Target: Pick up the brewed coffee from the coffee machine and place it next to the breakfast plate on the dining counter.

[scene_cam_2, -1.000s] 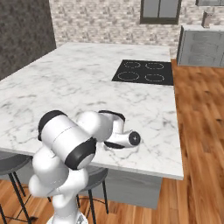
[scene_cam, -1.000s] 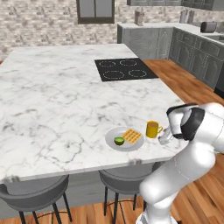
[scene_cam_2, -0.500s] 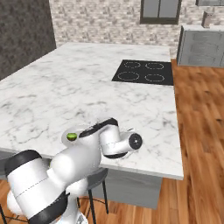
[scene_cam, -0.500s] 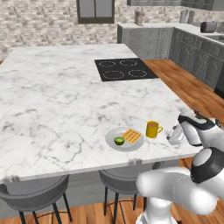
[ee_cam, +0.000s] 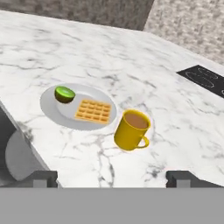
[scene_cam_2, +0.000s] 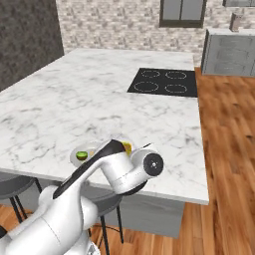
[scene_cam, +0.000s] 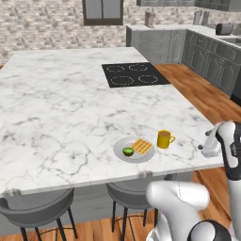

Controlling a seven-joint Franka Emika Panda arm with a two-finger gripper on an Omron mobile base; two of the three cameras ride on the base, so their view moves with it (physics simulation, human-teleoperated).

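The brewed coffee, a yellow mug (scene_cam: 164,139) (ee_cam: 131,130) with dark liquid, stands upright on the white marble dining counter (scene_cam: 61,108) (ee_cam: 131,65), just right of the breakfast plate (scene_cam: 120,144) (ee_cam: 48,105). A waffle (ee_cam: 92,110) and a green fruit half (ee_cam: 64,94) (scene_cam_2: 81,155) lie on that plate. My gripper (ee_cam: 113,180) (scene_cam: 205,147) is open, its tips spread wide with nothing between them. It hangs over the counter, apart from the mug and facing it. In the right base view my arm covers the mug. The coffee machine is out of view.
A black cooktop (scene_cam: 134,74) (scene_cam_2: 164,82) lies at the counter's far end. Two grey stools (scene_cam: 37,207) (scene_cam: 127,194) stand under the near edge. Grey cabinets (scene_cam: 207,56) line the back right, with wooden floor (scene_cam_2: 224,149) between them and the counter.
My gripper has drawn back to the right, away from the mug, and its jaws have spread wider. The mug stays put beside the plate.
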